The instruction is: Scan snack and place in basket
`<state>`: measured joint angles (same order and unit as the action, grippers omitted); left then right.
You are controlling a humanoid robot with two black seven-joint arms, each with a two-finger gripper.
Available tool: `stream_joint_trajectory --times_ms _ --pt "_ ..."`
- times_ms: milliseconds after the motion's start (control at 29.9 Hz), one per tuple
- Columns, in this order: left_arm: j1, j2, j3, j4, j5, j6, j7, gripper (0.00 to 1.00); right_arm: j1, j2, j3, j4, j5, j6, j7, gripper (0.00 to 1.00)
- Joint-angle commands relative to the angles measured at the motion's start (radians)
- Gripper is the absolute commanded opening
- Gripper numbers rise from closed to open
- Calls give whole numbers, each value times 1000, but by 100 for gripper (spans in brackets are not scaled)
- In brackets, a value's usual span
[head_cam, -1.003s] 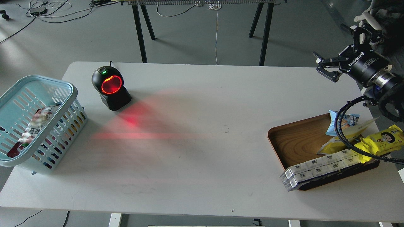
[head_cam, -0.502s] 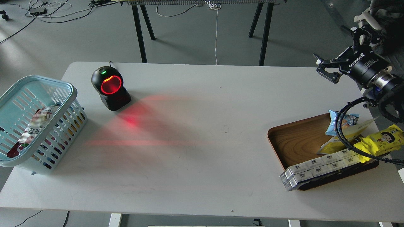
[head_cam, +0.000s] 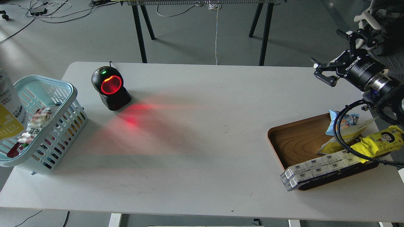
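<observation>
The snack (head_cam: 8, 108), a flat pouch with a white top, dark text rows and a yellow lower part, shows at the far left edge, over the left side of the light blue basket (head_cam: 68, 94). What holds it is outside the view; my left gripper is not visible. The basket stands at the table's left end and holds a red-and-white packet (head_cam: 38, 124). My right gripper (head_cam: 333, 55) is open and empty, raised above the table's far right corner, well behind the wooden tray (head_cam: 296, 142).
A black barcode scanner (head_cam: 110, 88) with a glowing red window stands left of centre and casts red light on the table. The tray holds white boxes (head_cam: 318, 168), a yellow cartoon-face wrapper (head_cam: 382, 140), a small blue packet (head_cam: 342, 121) and another yellow pouch (head_cam: 334, 145).
The snack pouch has come into view at the left edge, over the basket. My right gripper has lowered slightly and stays open.
</observation>
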<state>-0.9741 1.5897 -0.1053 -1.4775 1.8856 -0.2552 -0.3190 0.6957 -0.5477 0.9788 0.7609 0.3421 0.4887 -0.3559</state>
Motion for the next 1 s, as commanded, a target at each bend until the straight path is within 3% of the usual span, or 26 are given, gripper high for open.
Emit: stream_joint_trajectory --times_ms 0,201,368,635,802,970 --pt "0 -20 38 17 -23 14 -2 2 -1 0 -2 0 0 0 1 99" --pt "3 -60 65 62 -29 50 -6 3 -2 2 -2 0 0 0 0 99" --pt "3 -68 78 71 -33 53 -6 10 -2 2 -5 0 0 0 0 99" --pt "2 -68 70 75 -62 100 -6 47 5 2 -5 1 0 0 0 99" --pt "-9 -59 10 71 -63 123 -6 93 15 2 -5 1 0 0 0 100" --pt "-11 -60 -124 69 -115 123 -5 99 28 2 -5 3 0 0 0 100"
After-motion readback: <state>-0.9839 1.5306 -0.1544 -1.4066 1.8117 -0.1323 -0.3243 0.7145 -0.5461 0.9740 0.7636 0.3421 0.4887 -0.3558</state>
